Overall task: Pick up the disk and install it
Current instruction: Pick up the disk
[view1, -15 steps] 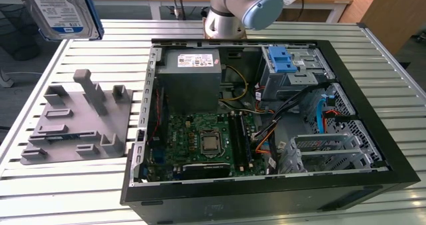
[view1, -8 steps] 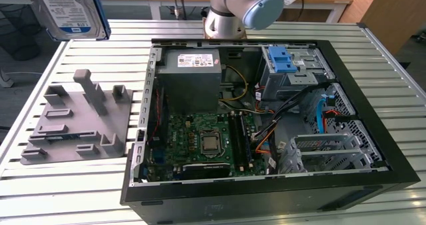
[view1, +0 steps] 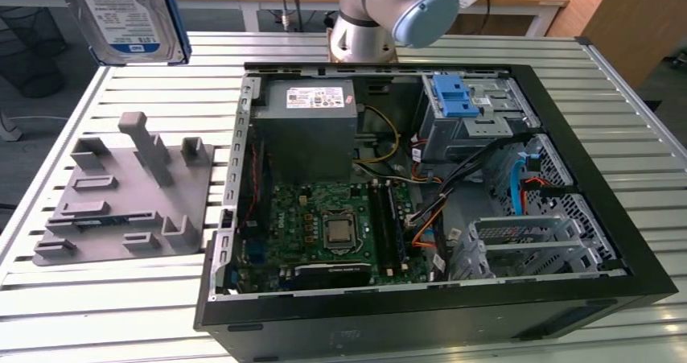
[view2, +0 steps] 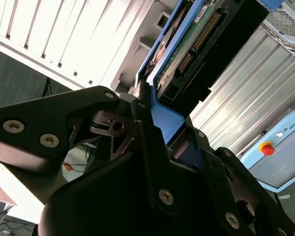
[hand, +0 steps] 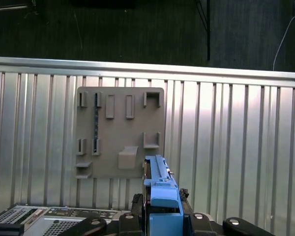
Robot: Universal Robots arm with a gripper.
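We see disk (view1: pixel 129 17) held in air at upper left of exterior view; gripper (view2: pixel 169 125) clenched on its blue end; grey fixture plate (view1: pixel 118 194) at lower left.

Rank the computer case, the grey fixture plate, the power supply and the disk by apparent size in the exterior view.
1. computer case
2. grey fixture plate
3. power supply
Unranked: disk, apparently close to the camera and cut by the frame edge, so it looks about as big as the power supply.
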